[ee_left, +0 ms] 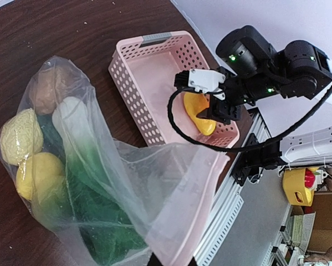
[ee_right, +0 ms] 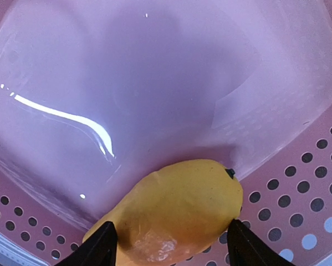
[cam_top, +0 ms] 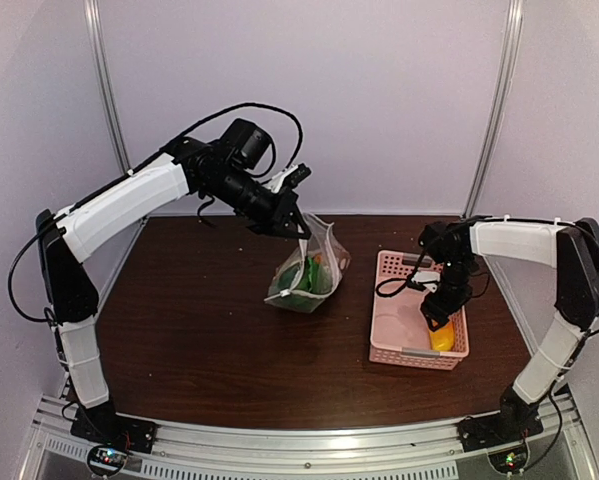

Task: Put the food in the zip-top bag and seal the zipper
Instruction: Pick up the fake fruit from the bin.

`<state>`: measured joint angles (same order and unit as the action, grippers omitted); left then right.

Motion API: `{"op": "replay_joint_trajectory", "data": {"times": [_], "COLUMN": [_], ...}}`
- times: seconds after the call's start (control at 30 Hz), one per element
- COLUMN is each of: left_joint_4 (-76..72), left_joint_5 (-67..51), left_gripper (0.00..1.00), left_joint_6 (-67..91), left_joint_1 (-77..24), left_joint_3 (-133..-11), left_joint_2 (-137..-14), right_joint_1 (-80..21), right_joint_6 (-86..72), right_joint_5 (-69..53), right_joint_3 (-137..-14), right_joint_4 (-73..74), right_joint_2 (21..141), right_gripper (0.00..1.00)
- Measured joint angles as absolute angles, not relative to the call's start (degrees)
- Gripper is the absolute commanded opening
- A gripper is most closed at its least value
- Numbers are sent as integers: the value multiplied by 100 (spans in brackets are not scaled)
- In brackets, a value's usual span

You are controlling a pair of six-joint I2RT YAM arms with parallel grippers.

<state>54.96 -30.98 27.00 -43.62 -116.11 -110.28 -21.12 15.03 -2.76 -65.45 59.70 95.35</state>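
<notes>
Food point(ee_right: 177, 213) lies in the basket point(ee_right: 299, 210) corner with the right gripper point(ee_right: 172, 235) astride it, pinch unclear; its round skin could squirt out against the wall. Left gripper point(cam_top: 297, 228) clamps the bag point(cam_top: 304, 275), whose floppy mouth may block entry.

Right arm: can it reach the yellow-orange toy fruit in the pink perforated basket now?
Likely yes: right end effector is inside the pink perforated plastic basket, open fingers straddling the yellow-orange toy fruit, nothing in between.
</notes>
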Motion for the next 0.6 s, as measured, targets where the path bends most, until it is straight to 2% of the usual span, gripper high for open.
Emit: {"op": "replay_joint_trajectory", "data": {"times": [0.2,0.37,0.47,0.6], "left_joint_4": [5494,5494,5494,5492], "left_joint_5": [-3085,-3065,-3048,-3030], "left_gripper": [0,0,0,0], "left_joint_6": [2687,2676,2659,2652], "left_joint_1": [-4362,-4362,-4362,-4362], "left_joint_3": [-11594,-11476,-11448,-11421], "left_joint_2": [-11019,-10960,-10927,-10925], "right_joint_1": [-2112,-2097,-2139,-2224], "right_joint_6": [1551,1643,1717,1791], "right_joint_5": [-307,-891,-1420,-1605], "right_joint_3": [-6761,-6973,-7015,-7015], "right_joint_4": [6071,6158,6149,5992], "right_joint_2": [9850,10141,10103,9762], "right_gripper": [61,58,61,70]}}
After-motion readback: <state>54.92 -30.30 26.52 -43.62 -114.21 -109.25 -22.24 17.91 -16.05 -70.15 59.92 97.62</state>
